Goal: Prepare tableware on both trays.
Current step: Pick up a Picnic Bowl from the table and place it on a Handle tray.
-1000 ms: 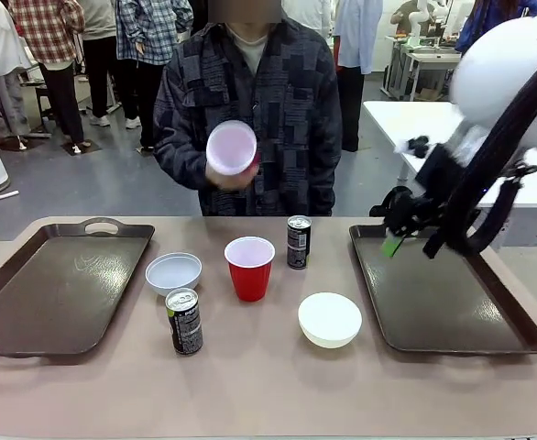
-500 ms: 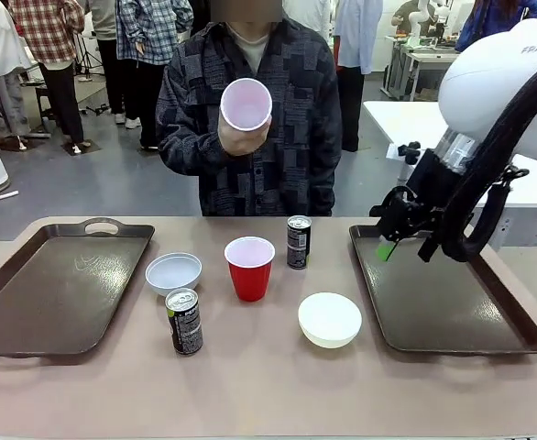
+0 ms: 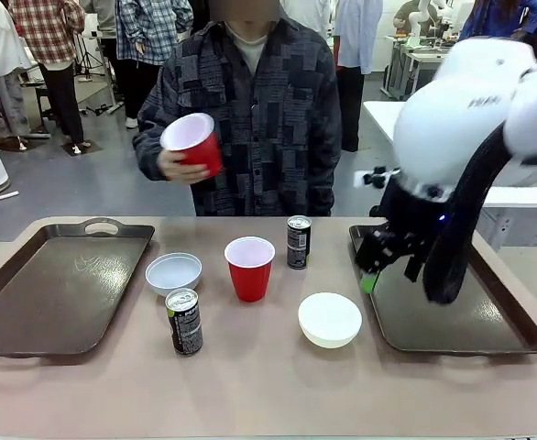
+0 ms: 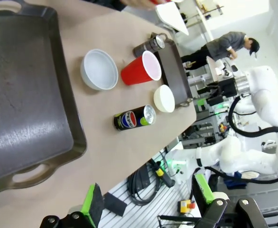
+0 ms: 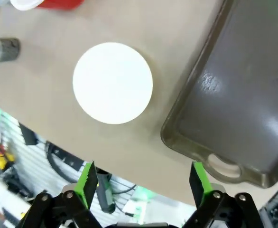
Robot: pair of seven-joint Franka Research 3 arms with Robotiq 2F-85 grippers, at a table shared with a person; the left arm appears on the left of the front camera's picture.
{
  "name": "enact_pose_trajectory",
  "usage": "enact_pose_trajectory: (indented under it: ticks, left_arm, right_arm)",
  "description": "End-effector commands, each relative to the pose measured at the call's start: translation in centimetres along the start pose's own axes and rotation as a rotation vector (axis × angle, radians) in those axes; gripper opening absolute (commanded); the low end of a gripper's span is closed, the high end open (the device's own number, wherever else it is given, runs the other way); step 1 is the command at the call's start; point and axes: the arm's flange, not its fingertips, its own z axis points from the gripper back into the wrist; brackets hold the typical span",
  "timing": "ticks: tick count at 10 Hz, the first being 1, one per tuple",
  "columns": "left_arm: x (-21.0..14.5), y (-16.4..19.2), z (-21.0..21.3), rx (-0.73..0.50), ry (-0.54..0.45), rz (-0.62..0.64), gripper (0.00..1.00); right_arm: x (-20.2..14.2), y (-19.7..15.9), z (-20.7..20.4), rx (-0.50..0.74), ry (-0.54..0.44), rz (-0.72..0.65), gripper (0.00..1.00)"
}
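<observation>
Front view: red cup [image 3: 249, 268] stands between left tray [image 3: 58, 293] and right tray [image 3: 488, 325].

The tan tabletop [image 3: 259, 394] is carrying the left tray [image 3: 58, 293] and the right tray [image 3: 475, 325] at opposite ends. Between them, a red cup [image 3: 249, 268] is standing upright, the far can [image 3: 298, 242] is standing just beside it, and the left bowl [image 3: 173, 271], the near can [image 3: 184, 321] and the right bowl [image 3: 329, 318] are sitting apart.

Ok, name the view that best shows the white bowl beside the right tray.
Right wrist view: the bowl is large, seen from above, whole rim unblocked, beside the right tray. Front view: bowl whole but smaller. Left wrist view: small and distant.
</observation>
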Motion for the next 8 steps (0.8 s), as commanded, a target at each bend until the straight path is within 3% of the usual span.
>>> enact_pose_trajectory:
  ticks: [1,3,6,8]
  left_arm:
    - [0.0,0.1,0.1,-0.019,-0.007,-0.020,1.00]
    - [0.0,0.1,0.1,-0.019,-0.007,-0.020,1.00]
    - [0.0,0.1,0.1,-0.019,-0.007,-0.020,1.00]
    - [0.0,0.1,0.1,-0.019,-0.007,-0.020,1.00]
  right_arm:
    - [1.4,1.4,-2.4,-0.123,0.000,-0.047,1.00]
    - [2.6,1.6,-4.7,-0.147,-0.015,-0.099,1.00]
    - [5.4,0.3,-7.5,-0.058,-0.061,-0.195,1.00]
    - [6.3,-0.1,-8.9,-0.009,-0.038,-0.208,1.00]
